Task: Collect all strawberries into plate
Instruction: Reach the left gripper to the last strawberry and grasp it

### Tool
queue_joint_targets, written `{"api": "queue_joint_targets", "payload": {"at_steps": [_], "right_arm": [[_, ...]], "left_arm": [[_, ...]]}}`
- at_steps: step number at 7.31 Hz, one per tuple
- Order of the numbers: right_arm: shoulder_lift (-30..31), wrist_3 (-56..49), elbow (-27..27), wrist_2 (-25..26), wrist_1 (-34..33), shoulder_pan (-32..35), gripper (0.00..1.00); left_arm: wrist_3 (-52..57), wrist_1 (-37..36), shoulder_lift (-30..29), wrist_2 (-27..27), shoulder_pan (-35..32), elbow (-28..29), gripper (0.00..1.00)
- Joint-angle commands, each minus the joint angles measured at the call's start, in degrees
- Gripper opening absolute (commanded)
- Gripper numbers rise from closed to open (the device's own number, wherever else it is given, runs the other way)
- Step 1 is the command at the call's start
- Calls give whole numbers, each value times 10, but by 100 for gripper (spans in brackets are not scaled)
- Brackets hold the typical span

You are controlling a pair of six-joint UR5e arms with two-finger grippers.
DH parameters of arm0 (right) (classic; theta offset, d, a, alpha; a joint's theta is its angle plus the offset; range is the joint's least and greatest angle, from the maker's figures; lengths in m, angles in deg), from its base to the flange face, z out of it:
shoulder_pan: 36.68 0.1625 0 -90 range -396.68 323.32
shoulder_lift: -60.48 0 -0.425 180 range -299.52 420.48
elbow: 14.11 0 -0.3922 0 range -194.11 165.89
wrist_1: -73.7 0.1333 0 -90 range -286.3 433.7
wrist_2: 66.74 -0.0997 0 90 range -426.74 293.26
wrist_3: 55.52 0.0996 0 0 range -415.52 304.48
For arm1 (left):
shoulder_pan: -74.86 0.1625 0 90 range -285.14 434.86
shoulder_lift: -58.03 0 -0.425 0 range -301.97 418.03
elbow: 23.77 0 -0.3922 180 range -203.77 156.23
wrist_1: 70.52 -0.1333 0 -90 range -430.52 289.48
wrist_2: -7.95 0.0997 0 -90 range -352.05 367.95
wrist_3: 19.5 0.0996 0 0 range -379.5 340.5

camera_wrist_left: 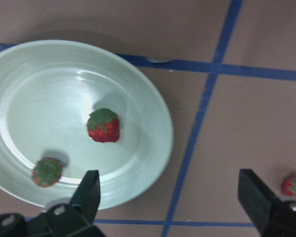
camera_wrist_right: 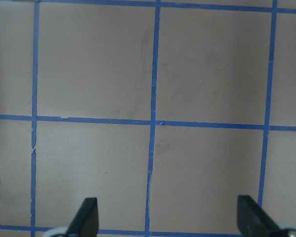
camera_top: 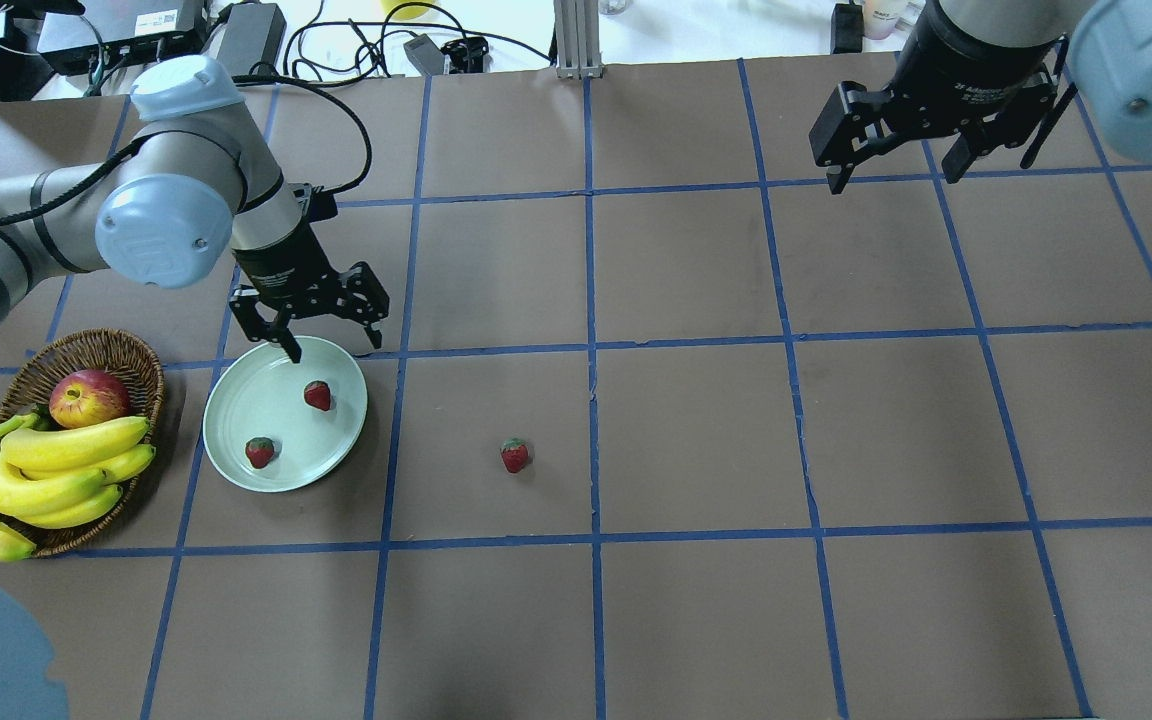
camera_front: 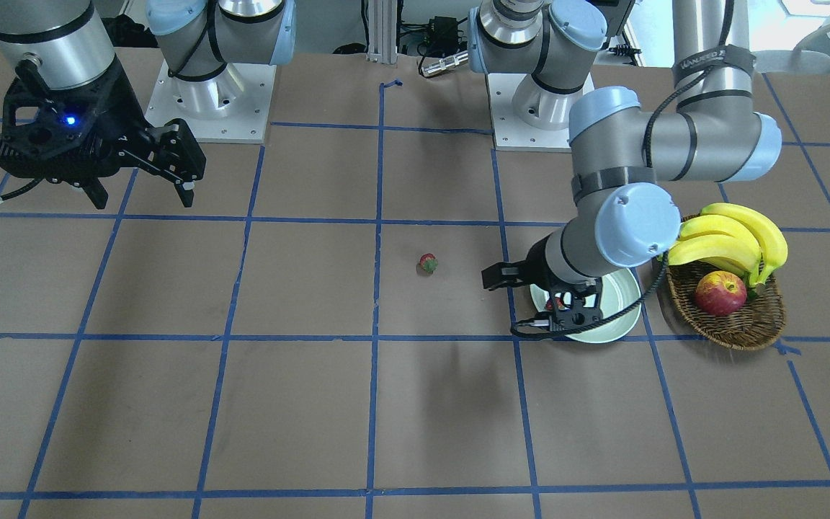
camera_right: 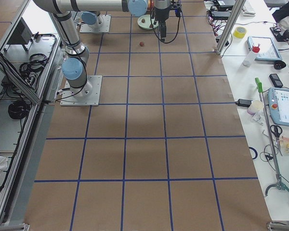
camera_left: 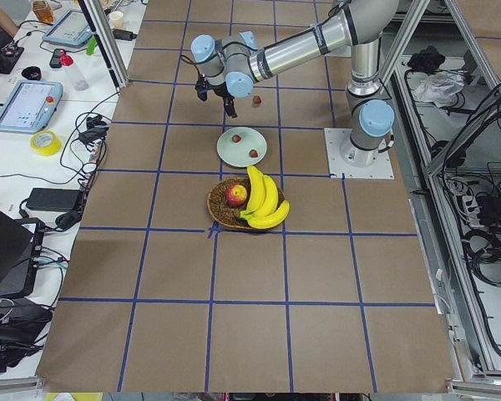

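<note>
Two strawberries (camera_top: pixel 317 395) (camera_top: pixel 259 452) lie on the plate (camera_top: pixel 236 415), third strawberry (camera_top: pixel 514 455) on the table (camera_top: pixel 696 430) centre; left end effector (camera_top: pixel 333 348) and right end effector (camera_top: pixel 896 178) spread, empty.

The plate (camera_top: pixel 246 400) holds two strawberries (camera_top: pixel 317 395); a third strawberry (camera_top: pixel 514 455) lies well right of it, the wicker basket (camera_top: pixel 144 354) seemingly apart, left.

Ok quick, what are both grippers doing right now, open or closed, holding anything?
Left gripper: open, holding nothing, near the plate.
Right gripper: open, holding nothing.
</note>
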Motion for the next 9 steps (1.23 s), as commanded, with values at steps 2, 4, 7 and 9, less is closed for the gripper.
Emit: {"api": "queue_joint_targets", "payload": {"at_steps": [2,4,7,9], "right_arm": [[0,-1,0,0,0,0,100],[0,-1,0,0,0,0,100],[0,-1,0,0,0,0,100],[-1,-1,0,0,0,0,100]], "left_arm": [[-123,-143,-12,-12,-131,-68,100],[-125,-215,-16,-12,-134,-145,100],[-128,-216,-19,-15,-138,-152,75],[-126,-211,-23,-11,-138,-155,0]]}}
